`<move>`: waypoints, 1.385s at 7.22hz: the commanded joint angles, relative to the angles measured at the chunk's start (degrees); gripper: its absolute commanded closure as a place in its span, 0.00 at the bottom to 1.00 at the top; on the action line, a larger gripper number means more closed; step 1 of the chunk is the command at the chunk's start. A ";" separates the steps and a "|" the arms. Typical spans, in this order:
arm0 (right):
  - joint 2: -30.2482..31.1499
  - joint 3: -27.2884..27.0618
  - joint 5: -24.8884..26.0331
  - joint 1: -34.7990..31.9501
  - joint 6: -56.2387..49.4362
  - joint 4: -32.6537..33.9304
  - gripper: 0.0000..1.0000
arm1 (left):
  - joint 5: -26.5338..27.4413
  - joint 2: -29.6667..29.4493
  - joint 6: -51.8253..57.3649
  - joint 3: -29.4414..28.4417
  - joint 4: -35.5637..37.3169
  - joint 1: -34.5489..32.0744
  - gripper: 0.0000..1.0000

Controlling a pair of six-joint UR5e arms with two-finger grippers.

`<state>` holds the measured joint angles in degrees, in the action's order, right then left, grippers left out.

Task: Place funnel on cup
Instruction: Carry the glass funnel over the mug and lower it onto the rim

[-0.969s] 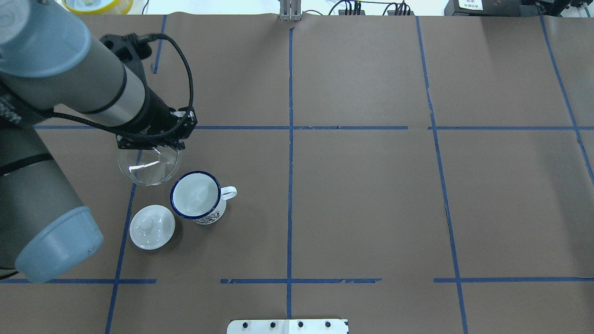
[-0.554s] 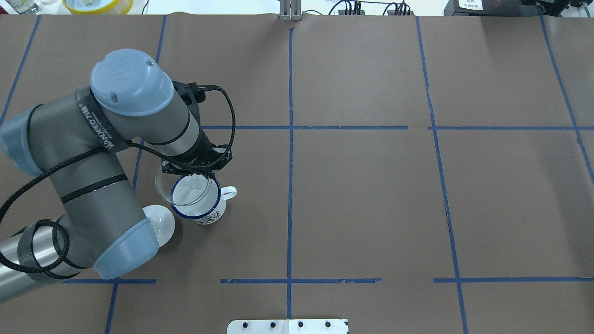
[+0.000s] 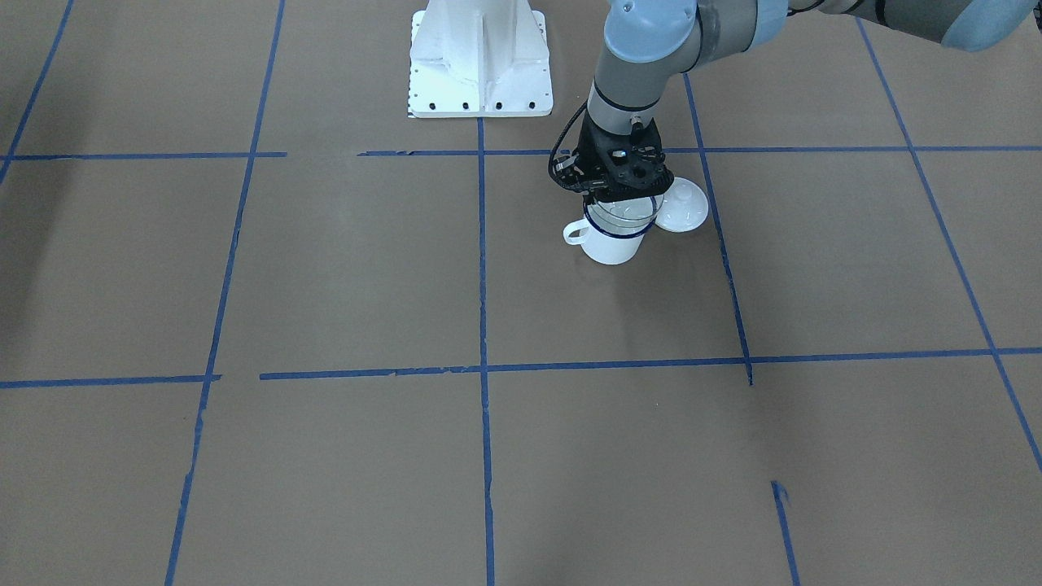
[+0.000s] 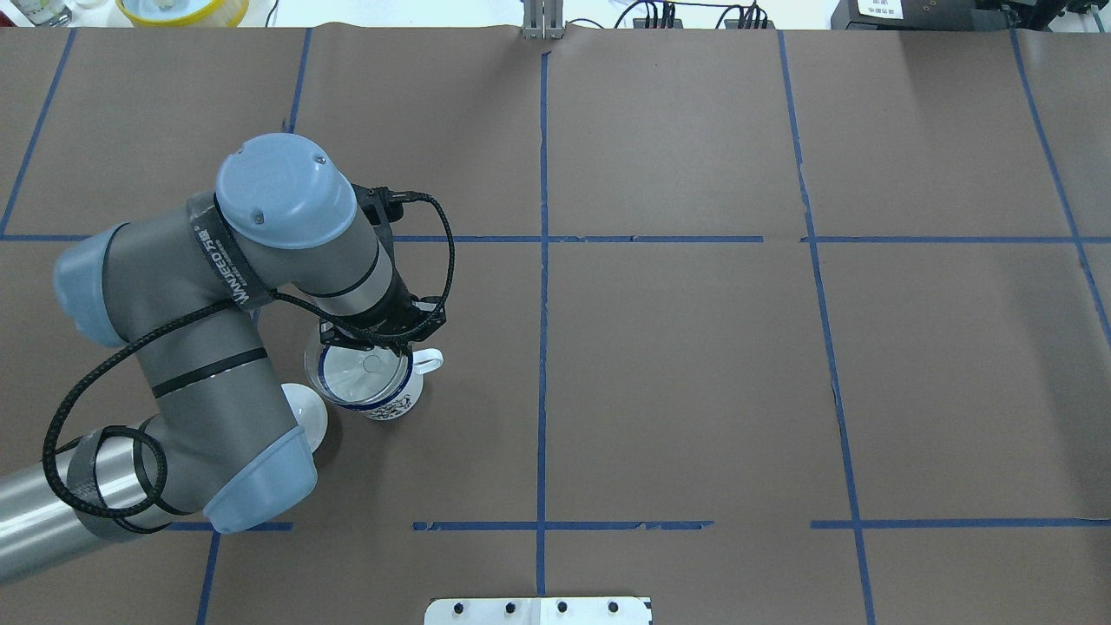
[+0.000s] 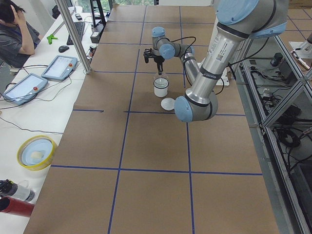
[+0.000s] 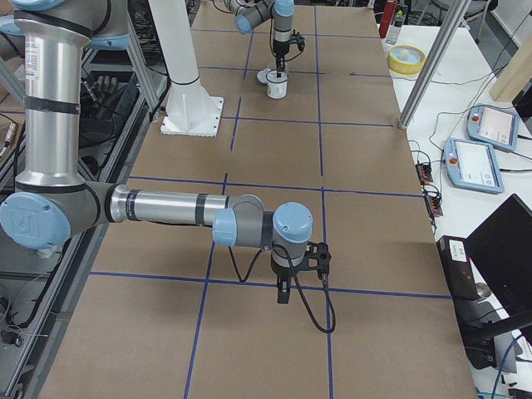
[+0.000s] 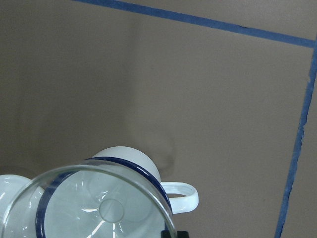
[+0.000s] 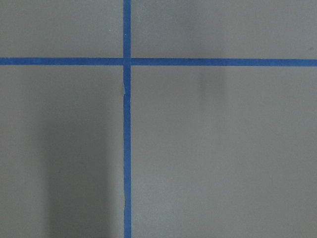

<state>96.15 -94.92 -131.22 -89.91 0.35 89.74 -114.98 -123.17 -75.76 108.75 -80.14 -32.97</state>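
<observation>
**Clear funnel [image 4: 354, 371] over the cup [image 4: 392, 406], pinched in the left gripper [image 4: 382, 345]**

Funnel bowl-up and spout-down, directly above the mouth of the cup. In the overhead view, clear rim showing a touch toward 9 o'clock of the mug's dark blue rim. From the left wrist camera, funnel [image 7: 111, 210] rim ringed just outside the cup [image 7: 130, 156] rim, with the spout centred over the white inside. Seated on the rim or just above it: cannot tell.

Cup upright on the brown paper table [image 4: 694, 365], with the loop handle at 3 o'clock in the overhead view.

Left gripper pointing straight down, closed on the funnel's rim at about 1 o'clock of the bowl. From across the table, the same left gripper [image 3: 612, 195] right above the cup [image 3: 609, 247], with the clear bowl between the two.

White knobbed lid [image 3: 684, 208] flat on the table just beside the cup. Overhead, lid [image 4: 308, 413] at about 8 o'clock of the cup, half hidden under the left arm's elbow.

Right gripper [image 6: 284, 293] well apart from all of this, well above bare paper near a crossing of blue tape lines [image 8: 127, 61]. Seen only from the side camera, so open or closed: cannot tell.
</observation>
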 commanded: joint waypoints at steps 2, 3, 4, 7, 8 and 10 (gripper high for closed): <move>0.00 0.09 0.00 0.00 0.00 0.00 0.00 | 0.01 0.04 0.00 -1.61 -0.63 0.97 1.00; 0.00 0.00 0.00 0.00 0.00 0.00 0.00 | 0.01 0.04 0.00 -1.61 -0.72 0.97 0.84; 0.00 0.00 0.00 0.00 0.00 0.00 0.00 | 0.01 0.12 0.00 -1.61 -0.72 0.97 0.41; 0.00 0.00 0.00 0.00 0.00 0.00 0.00 | 0.19 0.30 0.00 0.83 -0.63 0.28 0.00; 0.00 0.00 0.00 0.00 0.00 0.00 0.00 | 0.10 1.78 1.91 4.50 -0.72 -2.43 0.00; 0.00 0.00 0.00 0.00 0.00 0.00 0.00 | -0.86 9.22 21.18 12.94 -0.89 -13.29 0.00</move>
<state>96.15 -94.89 -131.22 -89.91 0.35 89.74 -115.28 -118.62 -64.98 116.75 -80.85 -39.56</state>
